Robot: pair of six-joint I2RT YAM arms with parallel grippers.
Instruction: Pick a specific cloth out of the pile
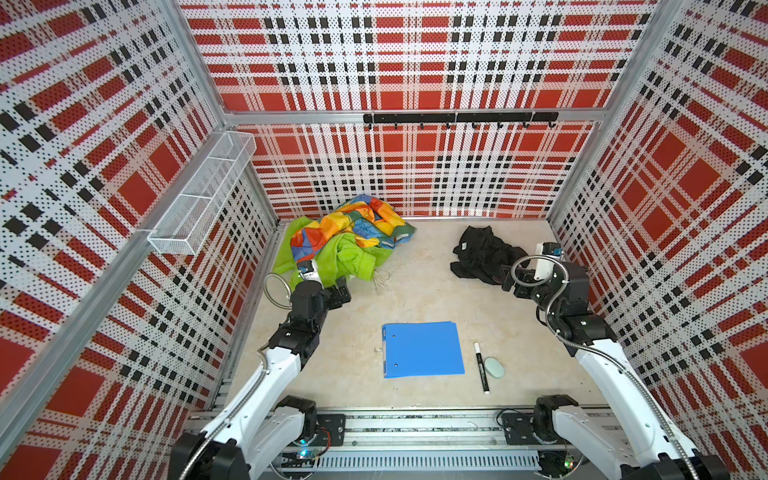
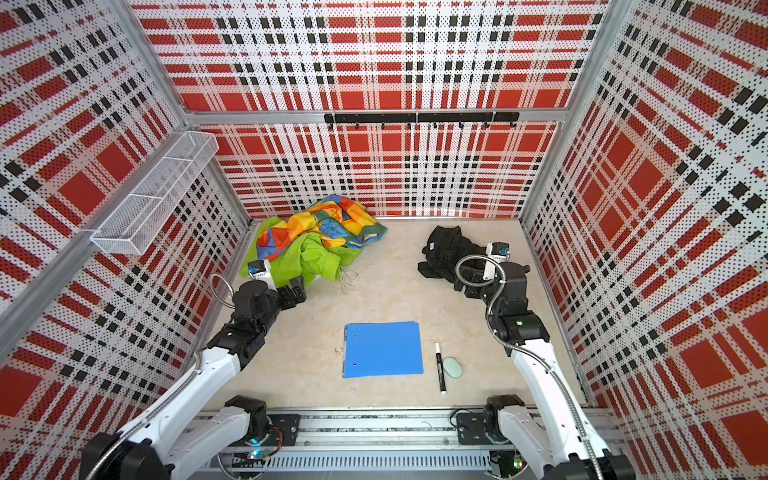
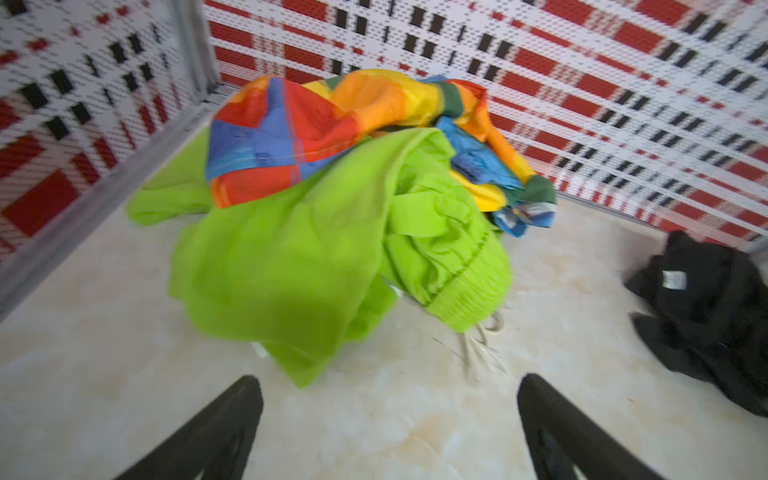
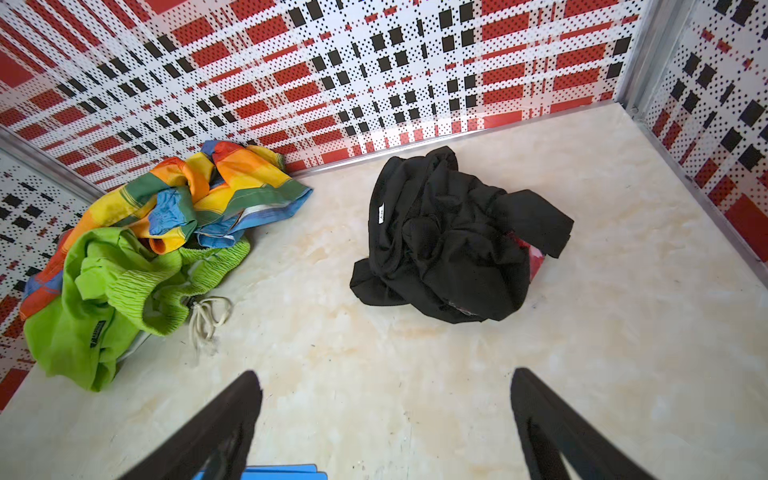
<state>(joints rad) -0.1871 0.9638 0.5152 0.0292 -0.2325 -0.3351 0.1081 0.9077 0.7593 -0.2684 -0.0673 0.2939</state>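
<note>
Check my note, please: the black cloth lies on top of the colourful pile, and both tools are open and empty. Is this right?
Not quite. The black cloth lies apart from the colourful pile, by itself on the table, as the right wrist view shows. The rest holds: the left tool and the right tool are open and empty.

You had both arms stretched forward from the near side, elbows bent. Your left arm (image 1: 286, 357) ran up the left side, wrist pitched down, left gripper (image 3: 390, 384) low with jaws spread wide, holding nothing. Your right arm (image 1: 602, 361) did the same on the right, wrist turned inward, right gripper (image 4: 384, 378) jaws wide apart too, empty. Each gripper was on its own side.
</note>
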